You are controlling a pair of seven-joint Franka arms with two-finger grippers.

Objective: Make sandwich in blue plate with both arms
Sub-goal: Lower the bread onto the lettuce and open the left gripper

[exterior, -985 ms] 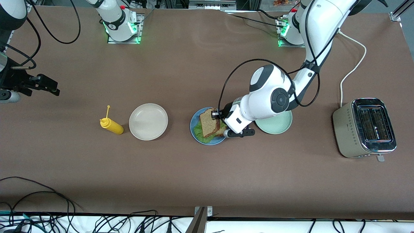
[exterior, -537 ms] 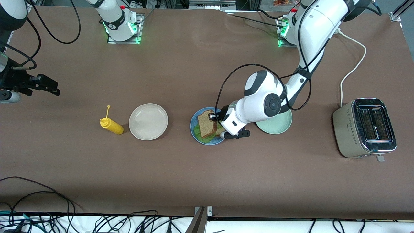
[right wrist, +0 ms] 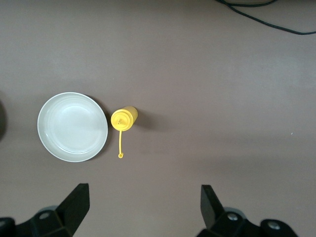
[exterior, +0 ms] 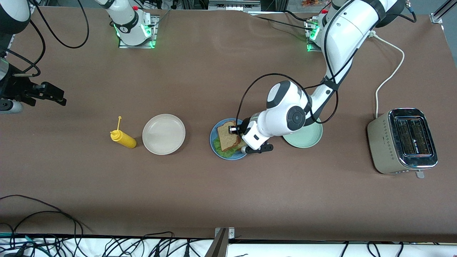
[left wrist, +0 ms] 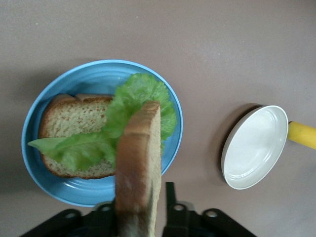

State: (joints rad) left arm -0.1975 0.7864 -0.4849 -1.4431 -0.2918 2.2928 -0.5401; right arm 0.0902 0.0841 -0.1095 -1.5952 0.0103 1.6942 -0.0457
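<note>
While the left gripper [left wrist: 140, 217] pinches the top slice [left wrist: 139, 163] on edge at frame centre, lettuce [left wrist: 133, 106] and bottom slice [left wrist: 74, 131] lie directly below on the blue plate [left wrist: 98, 74]; the right gripper [right wrist: 143, 205] waits spread.

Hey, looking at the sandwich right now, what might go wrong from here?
The top bread slice stands on edge between the left gripper fingers over the blue plate; released like this, it may tip off the lettuce. It sits near the plate's rim, so it could land partly off the bottom slice.
</note>
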